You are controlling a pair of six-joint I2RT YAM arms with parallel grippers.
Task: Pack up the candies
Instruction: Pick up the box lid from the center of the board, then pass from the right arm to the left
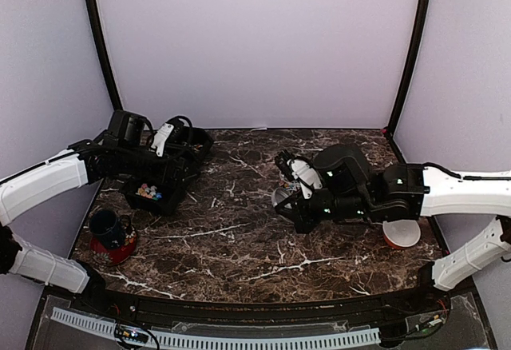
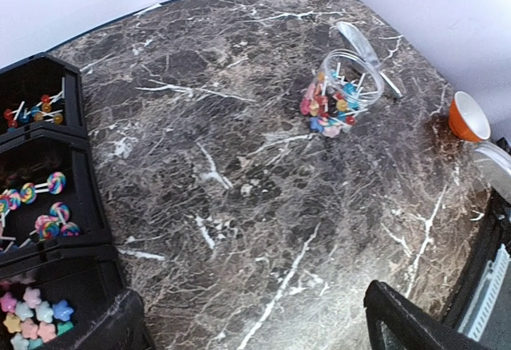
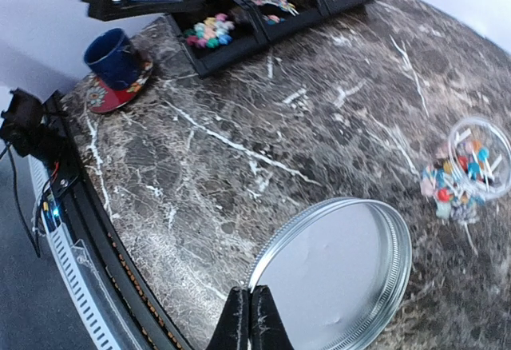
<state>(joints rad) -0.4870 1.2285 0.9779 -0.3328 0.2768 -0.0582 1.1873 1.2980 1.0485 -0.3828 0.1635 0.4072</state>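
A clear glass jar (image 2: 345, 85) with no lid on stands on the marble at the right, holding small mixed-colour candies (image 2: 323, 110); it also shows in the right wrist view (image 3: 471, 166). More candies (image 2: 32, 318) lie in the black bins (image 2: 48, 198) at the left. My right gripper (image 3: 251, 302) is shut on the rim of the round metal lid (image 3: 335, 270) and holds it above the table beside the jar. My left gripper (image 2: 255, 334) is open and empty, hovering by the bins (image 1: 160, 178). My right arm hides the jar in the top view.
A blue mug on a red saucer (image 1: 110, 234) stands at the front left. An orange bowl (image 1: 399, 234) sits at the right by my right arm. The bins hold lollipops (image 2: 48, 206) and star sweets (image 1: 148, 192). Walls enclose the table.
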